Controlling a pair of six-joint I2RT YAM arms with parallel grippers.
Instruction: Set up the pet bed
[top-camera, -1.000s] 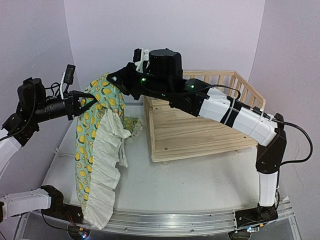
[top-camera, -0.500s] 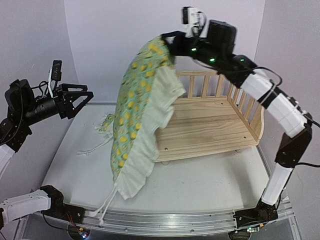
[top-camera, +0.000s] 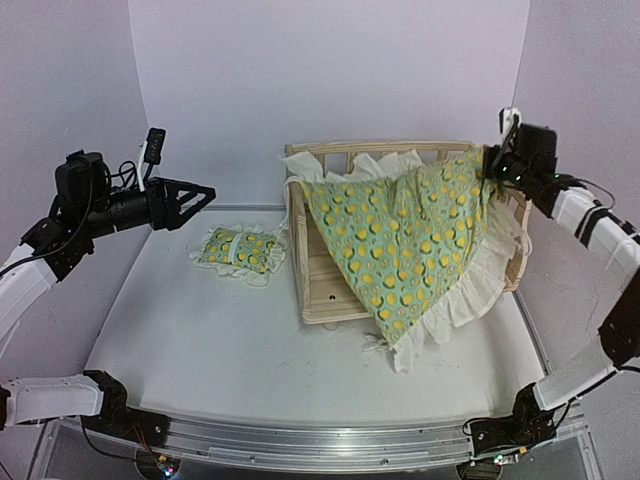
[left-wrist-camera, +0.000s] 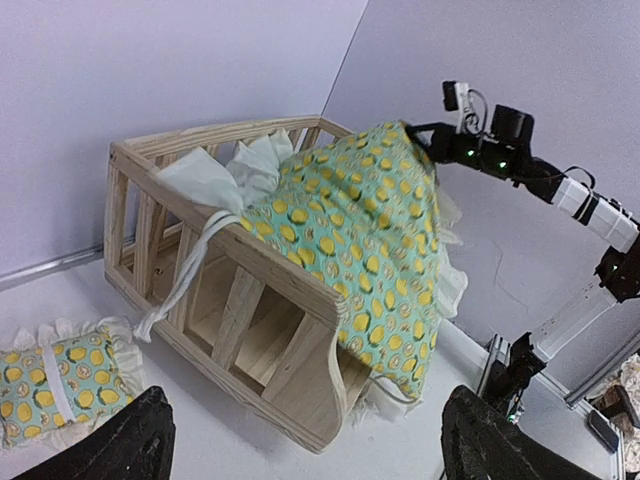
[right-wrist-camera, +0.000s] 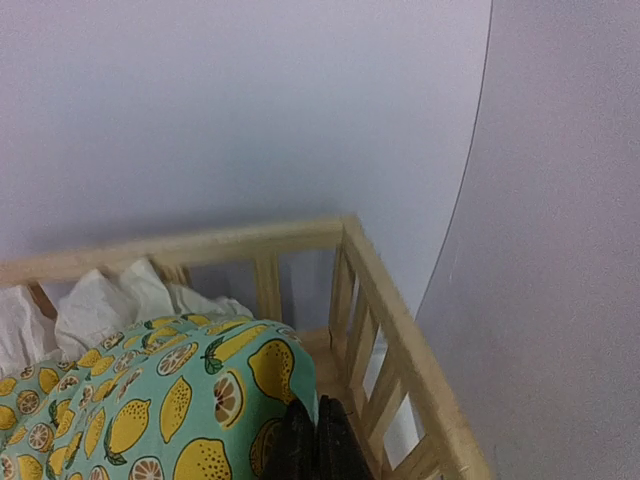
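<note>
One cushion (top-camera: 400, 240) corner in right claw (top-camera: 490, 165)

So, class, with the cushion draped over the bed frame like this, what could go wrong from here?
1. The cushion spills over the low near side of the frame towards the table. If the right jaws, shut on its corner, let go now, it may slide out or settle crooked.
2. Its white tie hangs over a side rail and could snag as the cushion is pulled flat.
</note>
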